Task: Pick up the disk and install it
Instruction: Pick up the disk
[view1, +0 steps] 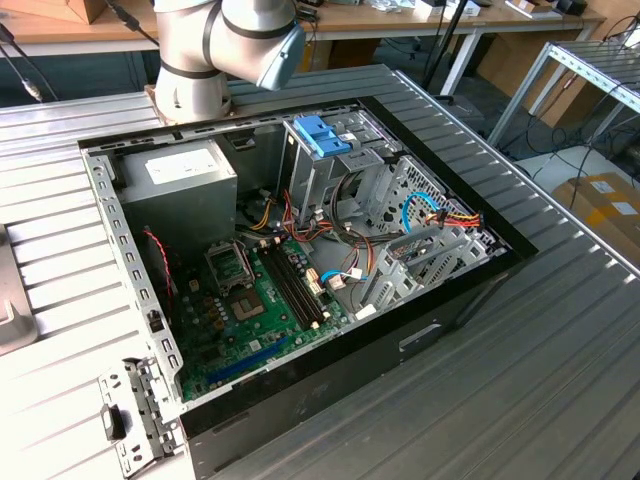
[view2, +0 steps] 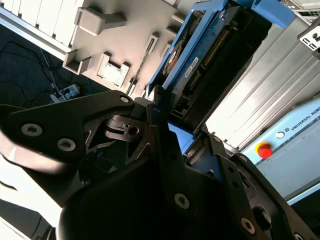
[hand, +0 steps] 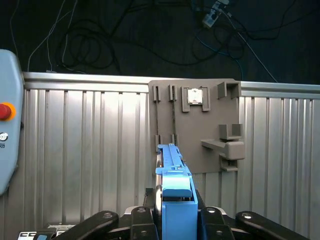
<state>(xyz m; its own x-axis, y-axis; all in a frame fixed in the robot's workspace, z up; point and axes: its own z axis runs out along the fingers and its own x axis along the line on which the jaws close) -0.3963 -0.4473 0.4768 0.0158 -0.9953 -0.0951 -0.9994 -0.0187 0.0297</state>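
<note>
The disk (hand: 176, 200) is clamped in the end effector (hand: 177, 222) and held over the tabletop (hand: 90, 150). 1 black finger (hand: 210, 222) bears on each flat side. In the first wrist view the disk presents edge-on, with a bright blue plastic rail facing the camera. In the second wrist view the disk (view2: 200, 55) shows blue rails framing a dark face with a row of metal pins, gripped by the end effector (view2: 172, 117).

Under the disk lies a flat, matte grey rectangular fixture plate (hand: 192, 145) with raised brackets and narrow slots. It rests on the tabletop, which is dull silver sheet metal pressed into long parallel ribs. A pale grey box carries a round red button (hand: 4, 111). Past the tabletop edge, the dark floor (hand: 100, 40) holds loose cables.

In the exterior view the tabletop (view1: 540, 350) carries an open black computer case (view1: 330, 400) containing:
- a green motherboard (view1: 250, 310)
- a grey power-supply box (view1: 180, 180)
- a perforated metal drive cage (view1: 385, 190) with a blue clip (view1: 322, 135)

The arm (view1: 225, 45), smooth and pale grey, stands behind the case.
</note>
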